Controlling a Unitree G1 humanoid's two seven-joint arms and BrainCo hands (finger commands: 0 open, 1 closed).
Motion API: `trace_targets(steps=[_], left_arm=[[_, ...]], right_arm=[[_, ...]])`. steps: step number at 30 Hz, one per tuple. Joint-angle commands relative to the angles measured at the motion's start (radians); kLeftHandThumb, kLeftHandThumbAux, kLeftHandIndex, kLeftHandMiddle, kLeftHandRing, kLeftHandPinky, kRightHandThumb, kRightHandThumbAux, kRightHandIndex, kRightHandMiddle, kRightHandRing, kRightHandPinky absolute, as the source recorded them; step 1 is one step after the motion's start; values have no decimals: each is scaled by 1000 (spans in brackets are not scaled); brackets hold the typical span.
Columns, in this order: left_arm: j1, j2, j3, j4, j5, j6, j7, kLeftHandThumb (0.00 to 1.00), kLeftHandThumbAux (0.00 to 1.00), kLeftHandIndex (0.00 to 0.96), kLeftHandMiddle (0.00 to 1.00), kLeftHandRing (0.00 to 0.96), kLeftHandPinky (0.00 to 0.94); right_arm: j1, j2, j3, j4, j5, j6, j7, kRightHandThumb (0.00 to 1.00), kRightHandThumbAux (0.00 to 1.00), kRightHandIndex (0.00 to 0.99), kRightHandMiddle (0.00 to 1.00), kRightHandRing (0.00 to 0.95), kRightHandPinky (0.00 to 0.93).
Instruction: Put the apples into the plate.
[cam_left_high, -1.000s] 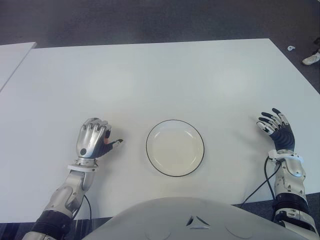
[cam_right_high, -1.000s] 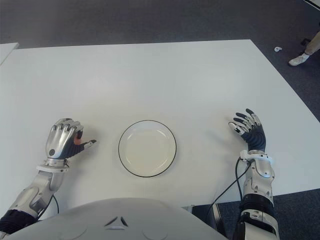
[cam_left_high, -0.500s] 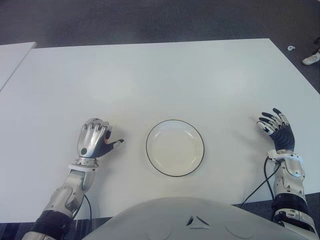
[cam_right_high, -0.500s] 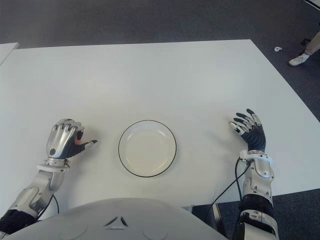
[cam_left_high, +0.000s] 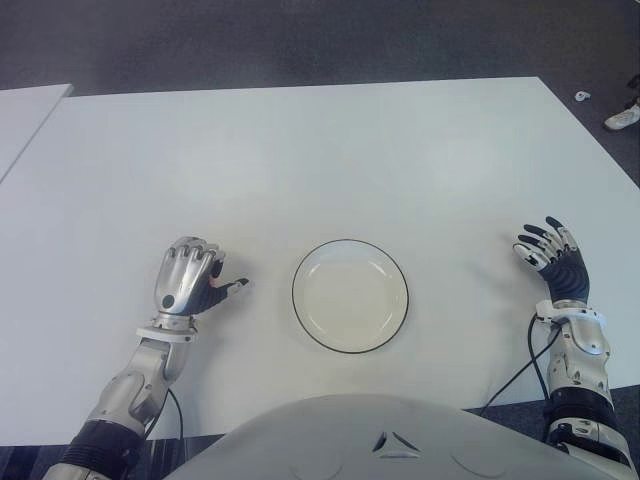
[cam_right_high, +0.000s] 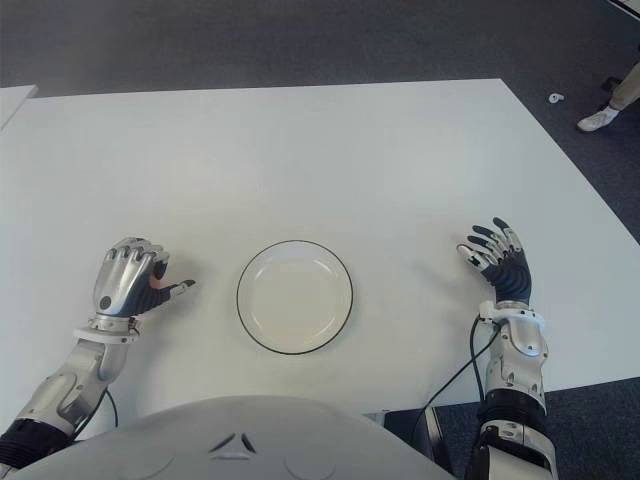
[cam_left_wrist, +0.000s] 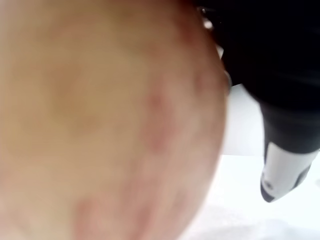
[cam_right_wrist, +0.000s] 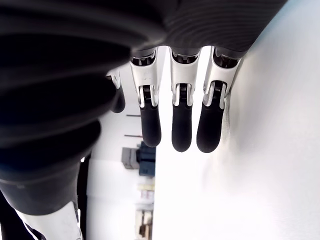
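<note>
One apple (cam_left_wrist: 100, 120) gripped in left hand (cam_left_high: 187, 278), fingers curled over it, just left of plate (cam_left_high: 350, 295) on white counter (cam_left_high: 300, 160), right hand (cam_left_high: 553, 262) w/ fingers spread, holding nothing, well right of plate.

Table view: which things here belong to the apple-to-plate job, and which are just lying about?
Job:
- apple, held in the curled left hand, left of the plate
- plate, nothing in it yet
- table

Not in use:
- right hand, fingers spread, holding nothing, right of the plate
- cable by the right arm
- shoe on the floor
</note>
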Motion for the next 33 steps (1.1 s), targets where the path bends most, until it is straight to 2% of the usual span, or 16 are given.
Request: trace_targets(steps=[1,17,22,25,27,28,30,31,32,33], left_arm=[[42,10,-2,27,-7,22,-58,783,676,842,876,867,863],[46,11,1,14,-4,27,-60,782,678,842,878,873,872],[43,17,2,18,8,21,-35,784,678,845,883,879,881],[40,24,2,20,14,14,-23,752,680,830,877,875,866],[36,36,3,21,22,4,-13,599,644,812,869,867,857],[40,43,7,7,30,10,-17,565,635,808,868,865,855],[52,50,15,-26,44,28,-34,443,561,703,822,791,777],[58,52,18,-41,49,38,-44,406,522,638,776,735,713],[79,51,24,-84,64,69,-76,393,508,615,760,714,690],[93,50,28,-115,75,92,-99,364,462,543,651,597,563]], right_arm=[[31,30,16,49,-16,29,4,410,808,115,288,301,294],[29,32,17,51,-15,27,0,402,812,112,285,304,300],[31,29,20,56,-19,17,6,394,814,106,280,300,294],[31,28,21,57,-19,14,10,388,817,104,279,300,296],[31,27,22,59,-20,13,13,385,820,102,276,297,289],[31,27,21,59,-18,15,15,384,821,101,276,296,287],[30,28,20,60,-16,19,16,381,824,101,274,294,284],[30,28,20,60,-15,20,16,381,825,101,273,292,281],[29,28,20,60,-16,20,15,380,825,101,273,292,281],[29,29,20,61,-16,20,15,380,825,101,273,292,281]])
